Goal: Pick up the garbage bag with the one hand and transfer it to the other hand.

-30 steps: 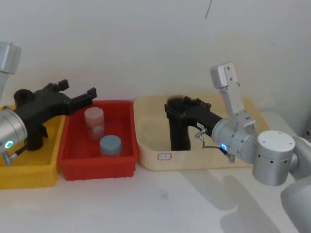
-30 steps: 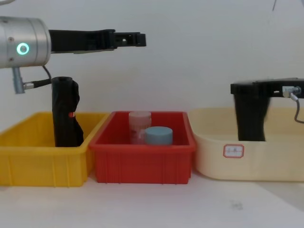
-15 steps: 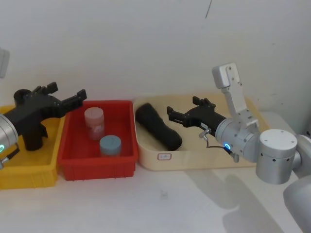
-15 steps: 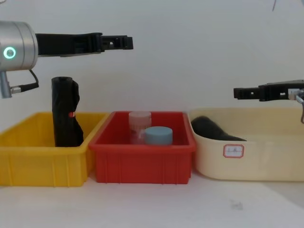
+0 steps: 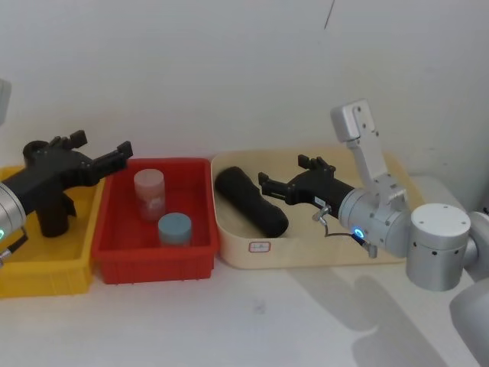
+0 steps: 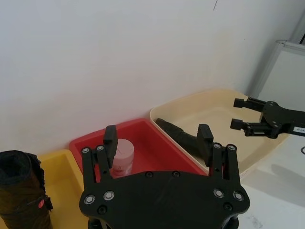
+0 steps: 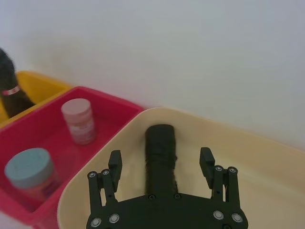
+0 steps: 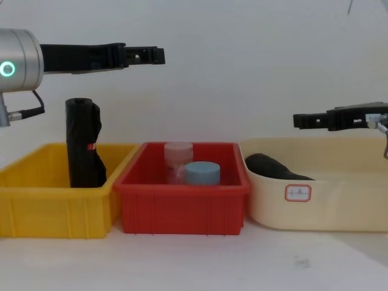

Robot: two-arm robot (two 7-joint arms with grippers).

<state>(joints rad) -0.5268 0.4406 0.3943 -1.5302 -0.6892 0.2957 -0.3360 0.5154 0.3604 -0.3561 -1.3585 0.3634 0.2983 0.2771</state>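
Nearest to the robot, on the white surface [image 5: 260, 321], a yellow bin [image 5: 38, 277], a red bin [image 5: 153, 264] and a cream tray [image 5: 321, 254] sat in a row. Inside the tray, toward its left end, the garbage bag [image 5: 250, 200] lay flat on its side, free of any grip. The right gripper [image 5: 283, 171] hovered just above it, higher than the tray's rim, fingers [image 7: 207, 162] spread wide. In the right wrist view the roll's long axis ran straight ahead between those fingers (so they straddled its width), with the bag below and ahead of them. The left gripper [image 5: 102, 143], fingers likewise apart, hung high over the seam between the yellow and red bins, well apart from the bag; the right arm was plainly nearer. Farther back, in the yellow bin, stood the red-marked roll [image 8: 83, 145].
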